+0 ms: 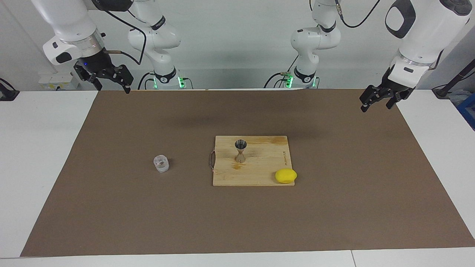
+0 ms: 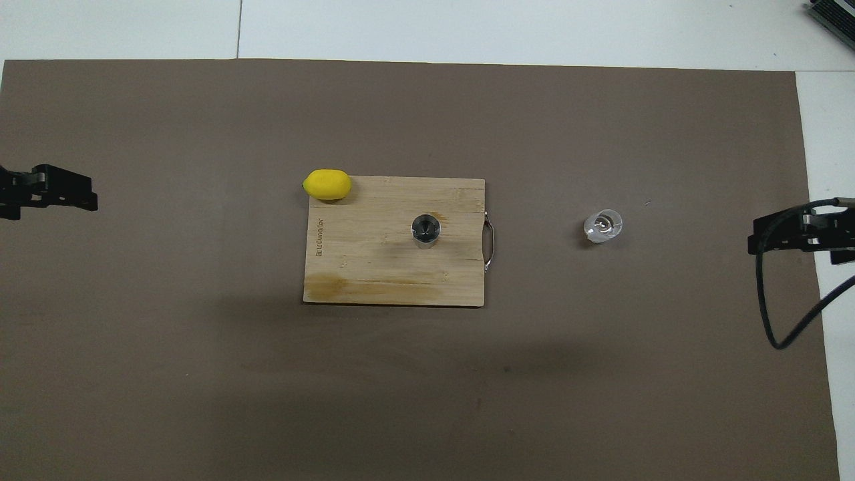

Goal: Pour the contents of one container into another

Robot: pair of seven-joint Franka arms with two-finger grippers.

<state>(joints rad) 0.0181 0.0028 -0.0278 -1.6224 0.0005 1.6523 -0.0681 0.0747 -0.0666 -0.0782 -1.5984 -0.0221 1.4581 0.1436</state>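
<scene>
Tumbler stands upright on the bench mat, toward the right arm's end, well apart from the jigger on the cutting board. Glass: light, rigid, slippery, breakable; best gripped around its side wall. Right gripper and left gripper hang raised at the ends, jaws apart, empty.

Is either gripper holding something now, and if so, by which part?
Nothing is held. The left gripper and right gripper are open in the air; the glass tumbler and the jigger stand untouched.
</scene>
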